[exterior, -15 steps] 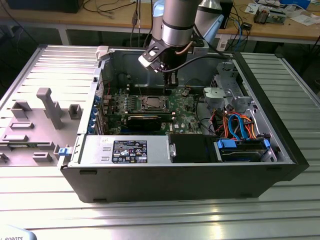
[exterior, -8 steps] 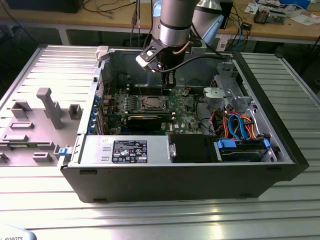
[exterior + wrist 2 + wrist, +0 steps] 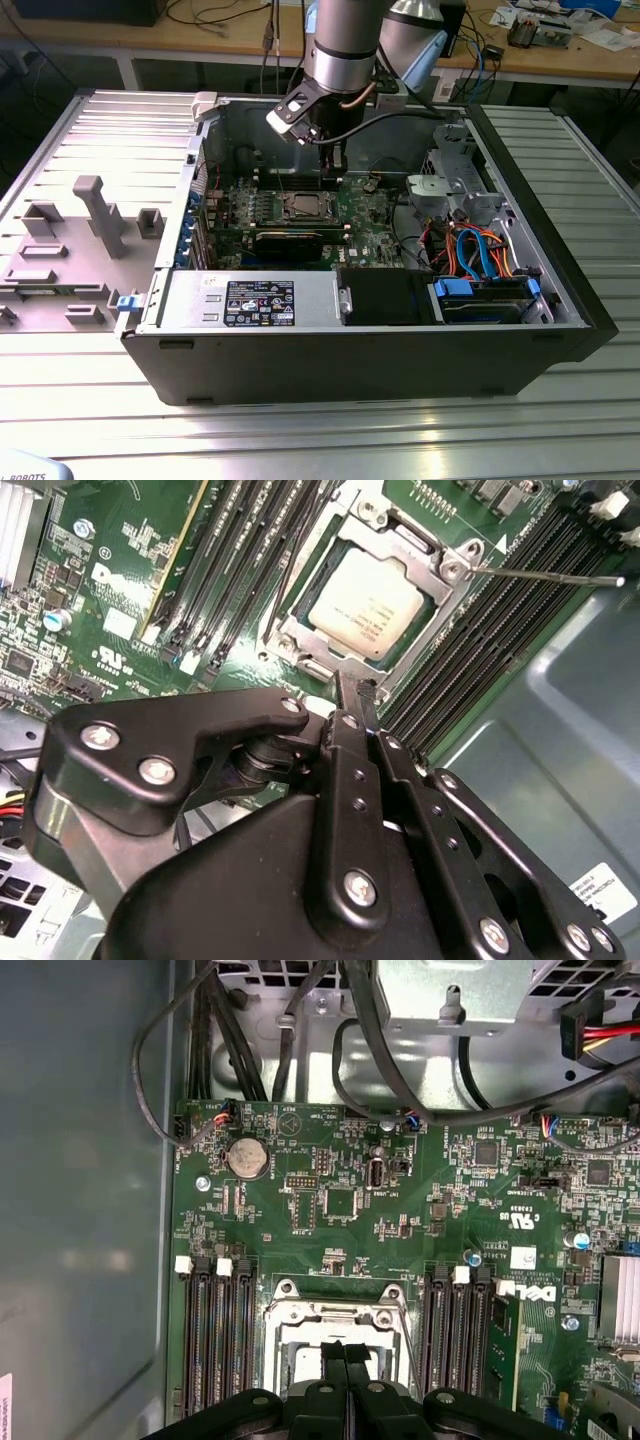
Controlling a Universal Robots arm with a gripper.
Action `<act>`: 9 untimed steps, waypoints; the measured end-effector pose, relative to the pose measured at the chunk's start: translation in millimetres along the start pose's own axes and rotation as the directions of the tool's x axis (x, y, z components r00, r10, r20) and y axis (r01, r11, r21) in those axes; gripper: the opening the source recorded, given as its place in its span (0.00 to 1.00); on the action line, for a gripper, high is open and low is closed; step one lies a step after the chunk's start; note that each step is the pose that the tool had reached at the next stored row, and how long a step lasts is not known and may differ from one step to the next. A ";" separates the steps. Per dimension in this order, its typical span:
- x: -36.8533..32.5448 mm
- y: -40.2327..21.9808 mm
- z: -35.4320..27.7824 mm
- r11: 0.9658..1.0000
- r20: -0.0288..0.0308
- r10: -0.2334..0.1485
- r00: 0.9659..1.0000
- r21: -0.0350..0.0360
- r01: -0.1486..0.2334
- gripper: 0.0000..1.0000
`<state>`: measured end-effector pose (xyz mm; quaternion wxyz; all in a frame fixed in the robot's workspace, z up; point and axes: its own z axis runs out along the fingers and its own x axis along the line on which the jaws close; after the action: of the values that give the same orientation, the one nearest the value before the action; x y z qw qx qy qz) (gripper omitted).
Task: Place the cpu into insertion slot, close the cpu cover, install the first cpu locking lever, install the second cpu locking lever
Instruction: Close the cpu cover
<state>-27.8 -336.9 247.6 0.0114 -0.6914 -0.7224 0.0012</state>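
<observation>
The cpu (image 3: 365,605), a square chip with a dull silver top, lies in the insertion slot (image 3: 303,206) on the green motherboard. The cpu cover (image 3: 300,630), a silver frame, lies flat around the chip and shows as well in the first wrist view (image 3: 340,1312). One thin locking lever (image 3: 545,577) sticks out from a corner of the socket over the memory slots. My gripper (image 3: 352,692) is shut, fingertips together with nothing seen between them. It hovers at the socket's edge, just off the cover (image 3: 345,1352). In the exterior view the gripper (image 3: 333,172) hangs just behind the socket.
Long black memory slots (image 3: 215,1330) flank the socket on both sides. A black graphics card (image 3: 290,240) lies in front of it. Drive cage and blue and orange cables (image 3: 480,255) fill the exterior view's right. The case wall (image 3: 560,740) stands close by.
</observation>
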 end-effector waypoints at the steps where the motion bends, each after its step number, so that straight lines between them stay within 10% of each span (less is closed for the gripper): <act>1: 0.0 -0.8 0.0 1.000 0.000 0.000 1.000 0.000 0.000 0.11; 9: 0.4 -8.5 0.2 1.000 0.000 0.000 1.000 0.000 0.000 0.11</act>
<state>-36.3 -336.9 247.5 0.0114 -0.6914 -0.7224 0.0012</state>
